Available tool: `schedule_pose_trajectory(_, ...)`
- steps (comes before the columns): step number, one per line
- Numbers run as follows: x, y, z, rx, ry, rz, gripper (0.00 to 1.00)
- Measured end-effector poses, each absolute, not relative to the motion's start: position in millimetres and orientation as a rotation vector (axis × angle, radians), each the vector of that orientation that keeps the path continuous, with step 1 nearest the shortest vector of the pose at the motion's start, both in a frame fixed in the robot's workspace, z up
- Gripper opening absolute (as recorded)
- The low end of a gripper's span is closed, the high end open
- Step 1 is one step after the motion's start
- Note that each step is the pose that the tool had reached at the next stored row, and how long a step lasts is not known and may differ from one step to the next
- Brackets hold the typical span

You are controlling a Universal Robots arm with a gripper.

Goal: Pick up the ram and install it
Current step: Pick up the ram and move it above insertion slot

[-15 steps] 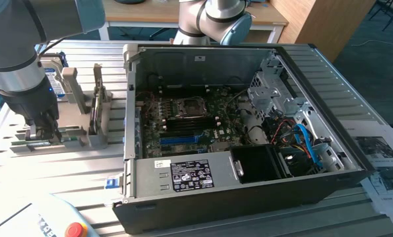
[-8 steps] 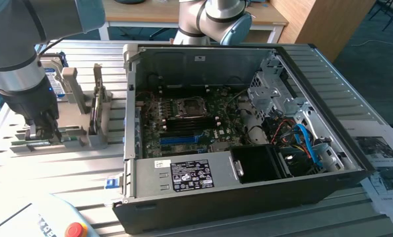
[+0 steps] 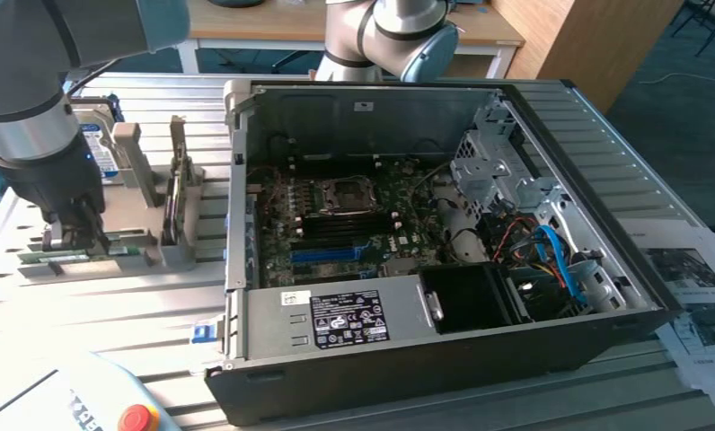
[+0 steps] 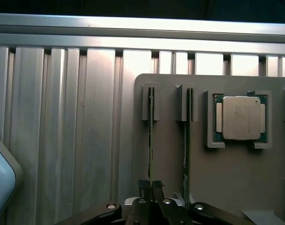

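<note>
Trainee: Table (image 4: 62,122) first, then. Why the ribbed aluminium under the gripper (image 4: 150,188)?

Technician: My guess is that the grooves let fixtures be bolted down so nothing drifts. The next biggest thing is the computer case (image 3: 454,386), well off to the gripper's side, toward the exterior view's right. It lies on its side with the panel off, so the motherboard (image 3: 346,215) faces up and can be reached from above.

Trainee: And the grey holder (image 4: 226,183) directly below the gripper?

Technician: That's a parts fixture. A hard drive (image 3: 98,135) stands in it on the far side of the gripper. The memory sticks stand on edge in it, each with an end caught in a slotted post. I'd say that's so a thin upper edge is offered to the fingers.

Trainee: Is it holding one?

Technician: Yes. The fingers are clenched on the ram (image 4: 150,140), pinching its upper edge around the middle. The stick runs straight away from the gripper to its post and looks seated in the holder, not lifted.

Trainee: What about its twin?

Technician: The second stick (image 4: 186,136) is just beside the held one and parallel to it, untouched. Beyond that is the processor (image 4: 239,117), lying flat in a cornered pocket, likely so it can't slide.
</note>
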State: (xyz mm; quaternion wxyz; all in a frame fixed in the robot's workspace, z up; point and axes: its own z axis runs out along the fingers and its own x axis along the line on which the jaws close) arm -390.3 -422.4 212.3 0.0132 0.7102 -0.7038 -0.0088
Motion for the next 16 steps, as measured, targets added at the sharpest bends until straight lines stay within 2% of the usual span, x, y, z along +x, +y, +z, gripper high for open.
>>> schedule_pose_trajectory(16,-390.2,-422.4,231.8,2.213,-2.193,-0.028,0.12)
